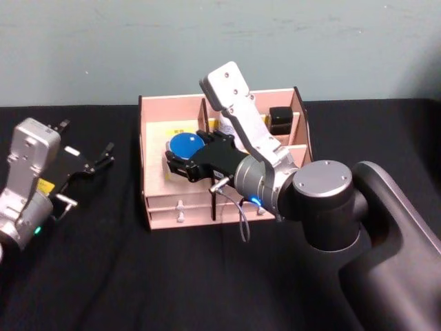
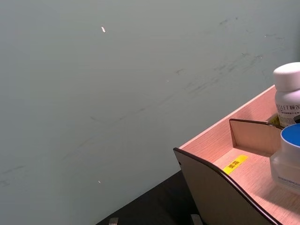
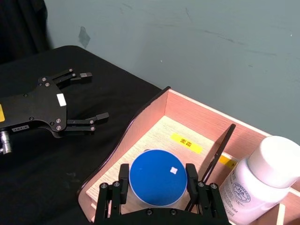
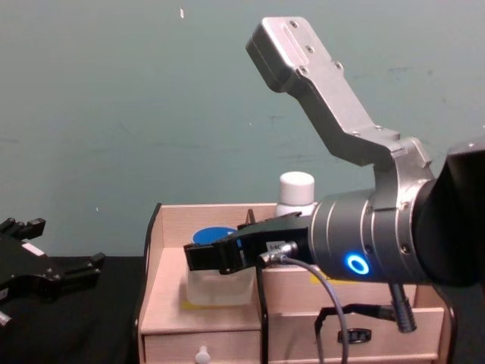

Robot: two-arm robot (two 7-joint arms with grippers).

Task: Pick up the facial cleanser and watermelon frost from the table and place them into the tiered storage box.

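One black-clothed table (image 1: 103, 276) against a scuffed pale green wall (image 1: 103, 48), right pincer (image 3: 157, 187) releasing a blue-lidded jar (image 3: 157, 178).

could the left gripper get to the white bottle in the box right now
Probably not easily. The left gripper sits open over the table, left of the tiered storage box, whose tall side wall and the right gripper, opening around the blue-capped jar, lie between it and the white bottle.
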